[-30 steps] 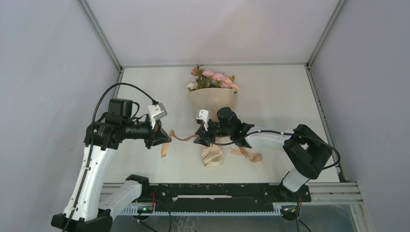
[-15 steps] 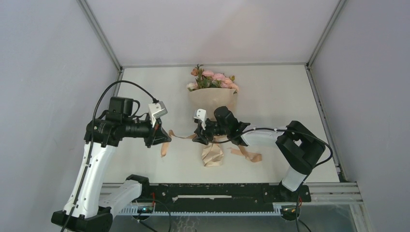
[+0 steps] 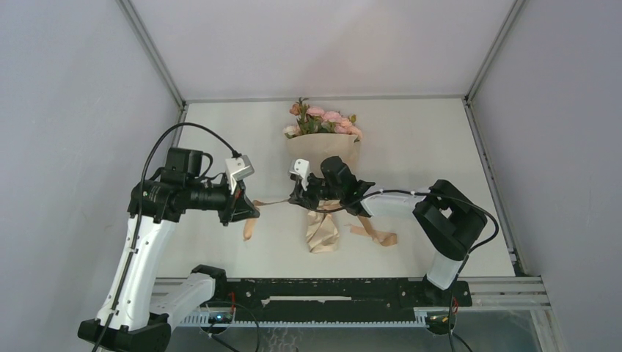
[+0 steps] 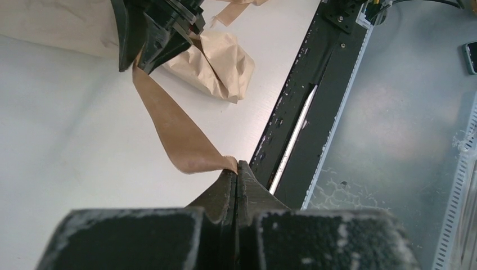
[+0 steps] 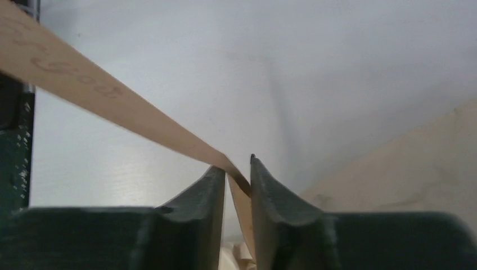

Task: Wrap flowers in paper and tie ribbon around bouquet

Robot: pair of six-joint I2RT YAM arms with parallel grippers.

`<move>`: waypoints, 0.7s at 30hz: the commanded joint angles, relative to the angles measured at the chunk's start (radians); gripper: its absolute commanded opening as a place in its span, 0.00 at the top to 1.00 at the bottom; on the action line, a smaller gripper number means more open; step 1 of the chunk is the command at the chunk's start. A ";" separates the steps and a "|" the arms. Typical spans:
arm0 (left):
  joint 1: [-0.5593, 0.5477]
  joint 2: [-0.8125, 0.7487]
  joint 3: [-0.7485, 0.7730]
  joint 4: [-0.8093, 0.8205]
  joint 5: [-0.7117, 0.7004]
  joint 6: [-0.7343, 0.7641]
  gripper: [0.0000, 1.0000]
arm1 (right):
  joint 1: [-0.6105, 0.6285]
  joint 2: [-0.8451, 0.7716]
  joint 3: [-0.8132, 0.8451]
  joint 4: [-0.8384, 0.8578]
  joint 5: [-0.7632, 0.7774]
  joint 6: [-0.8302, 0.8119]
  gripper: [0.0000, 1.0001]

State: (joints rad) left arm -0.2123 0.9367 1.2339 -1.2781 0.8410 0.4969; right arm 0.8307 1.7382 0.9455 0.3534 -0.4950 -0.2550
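Note:
The pink flowers (image 3: 323, 121) lie at the far middle of the table, wrapped in a tan paper (image 3: 323, 152) cone whose crumpled tail (image 3: 321, 233) points toward me. The ribbon (image 3: 275, 206) stretches from the bouquet's waist to my left gripper (image 3: 253, 209), which is shut on it; the left wrist view shows the ribbon (image 4: 177, 132) pinched at the gripper (image 4: 237, 169). My right gripper (image 3: 297, 198) sits over the paper's waist. In the right wrist view the ribbon (image 5: 112, 104) runs between the right gripper's (image 5: 238, 169) jaws, which stand narrowly apart. Another ribbon end (image 3: 375, 235) lies right of the tail.
A black rail (image 3: 330, 290) runs along the table's near edge, and grey walls close in both sides and the back. In the left wrist view the rail (image 4: 298, 107) and a metal floor (image 4: 394, 140) lie beyond the table edge.
My right gripper has shifted farther from me and left along the bouquet's waist, and its jaws have narrowed around the ribbon. The ribbon span to the left gripper looks straighter. The left arm has barely moved.

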 commanded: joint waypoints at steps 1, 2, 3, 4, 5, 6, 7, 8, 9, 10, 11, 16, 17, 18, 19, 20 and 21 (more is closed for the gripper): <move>-0.005 -0.011 0.032 -0.005 0.019 0.004 1.00 | -0.006 -0.005 0.039 0.003 -0.008 -0.012 0.79; -0.004 -0.013 0.027 -0.004 0.016 0.004 1.00 | -0.007 -0.011 0.039 -0.009 -0.013 -0.005 0.90; -0.004 -0.018 0.017 0.002 0.008 0.006 1.00 | -0.009 -0.018 0.039 -0.023 -0.015 0.005 0.97; -0.004 -0.030 -0.004 0.010 -0.008 0.006 0.99 | -0.012 -0.025 0.039 -0.044 -0.018 0.017 1.00; -0.004 -0.044 -0.048 0.028 -0.039 0.006 0.90 | -0.013 -0.033 0.039 -0.067 -0.017 0.031 1.00; -0.004 -0.068 -0.090 0.051 -0.096 0.001 0.74 | -0.014 -0.044 0.039 -0.086 -0.008 0.052 1.00; -0.004 -0.094 -0.138 0.072 -0.161 -0.005 0.58 | -0.015 -0.052 0.039 -0.105 -0.005 0.074 1.00; 0.000 -0.122 -0.174 0.088 -0.223 0.008 0.44 | -0.017 -0.059 0.039 -0.120 -0.005 0.096 1.00; 0.006 -0.158 -0.190 0.124 -0.271 0.009 0.34 | -0.020 -0.066 0.039 -0.129 -0.004 0.122 1.00; 0.006 -0.189 -0.196 0.137 -0.310 0.066 0.29 | -0.024 -0.072 0.039 -0.134 -0.006 0.150 1.00; -0.005 -0.221 -0.202 0.165 -0.338 0.112 0.23 | -0.030 -0.075 0.039 -0.139 -0.013 0.183 1.00; -0.191 -0.216 -0.276 0.471 -0.468 -0.059 0.24 | -0.079 -0.085 0.034 -0.140 -0.053 0.365 1.00; -0.232 -0.185 -0.317 0.562 -0.498 -0.144 0.25 | -0.085 -0.080 0.033 -0.132 -0.065 0.390 1.00; -0.271 -0.150 -0.363 0.669 -0.519 -0.214 0.26 | -0.092 -0.078 0.033 -0.127 -0.077 0.409 1.00; -0.304 -0.112 -0.406 0.777 -0.533 -0.277 0.26 | -0.099 -0.077 0.034 -0.124 -0.087 0.432 1.00; -0.326 -0.073 -0.445 0.881 -0.539 -0.339 0.26 | -0.104 -0.076 0.034 -0.122 -0.095 0.455 1.00; -0.342 -0.028 -0.472 0.982 -0.541 -0.394 0.26 | -0.111 -0.077 0.035 -0.125 -0.108 0.479 1.00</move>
State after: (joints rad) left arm -0.4732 0.7372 0.9024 -0.7788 0.4038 0.3878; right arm 0.7414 1.7061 0.9478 0.2043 -0.5442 0.0723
